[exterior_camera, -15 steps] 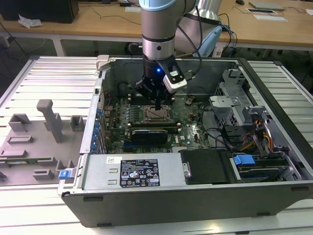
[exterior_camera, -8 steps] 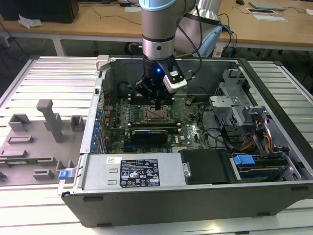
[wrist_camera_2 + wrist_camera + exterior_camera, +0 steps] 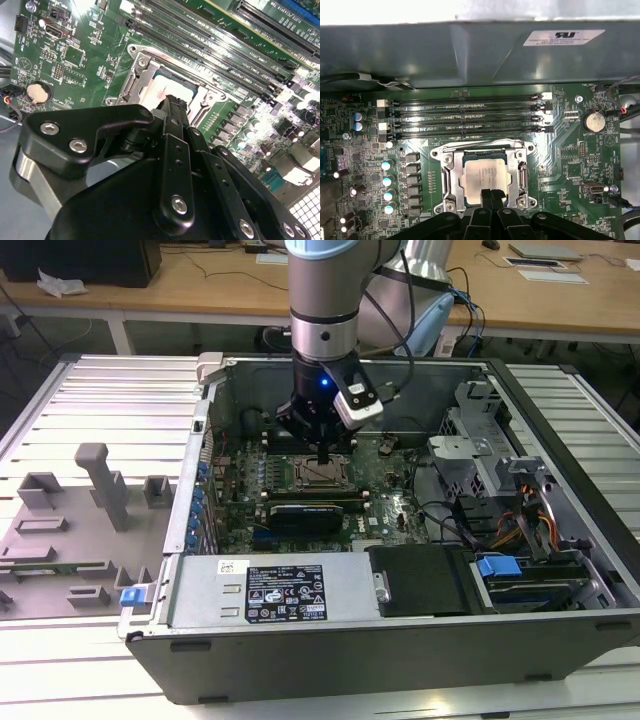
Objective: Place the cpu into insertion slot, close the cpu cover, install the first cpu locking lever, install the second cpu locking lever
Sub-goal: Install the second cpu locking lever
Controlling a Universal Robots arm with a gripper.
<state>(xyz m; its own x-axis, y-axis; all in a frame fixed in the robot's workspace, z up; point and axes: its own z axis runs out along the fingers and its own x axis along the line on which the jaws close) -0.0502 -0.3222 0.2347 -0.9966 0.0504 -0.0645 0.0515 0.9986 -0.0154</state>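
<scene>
Pale silver-beige cpu (image 3: 485, 174) seated under silver cpu cover (image 3: 449, 175), end effector (image 3: 490, 195) fingers together

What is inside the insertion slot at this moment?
The cpu lies in the insertion slot, framed by the cpu cover. The tool hides the chip's near edge; whatever lies beneath the chip is covered.

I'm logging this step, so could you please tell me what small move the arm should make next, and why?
Probably lift the claw slightly clear of the socket. The cpu already lies flat in the insertion slot, framed by the cpu cover, and the shut fingertips rest at the chip's edge, so nothing seems left to carry.
</scene>
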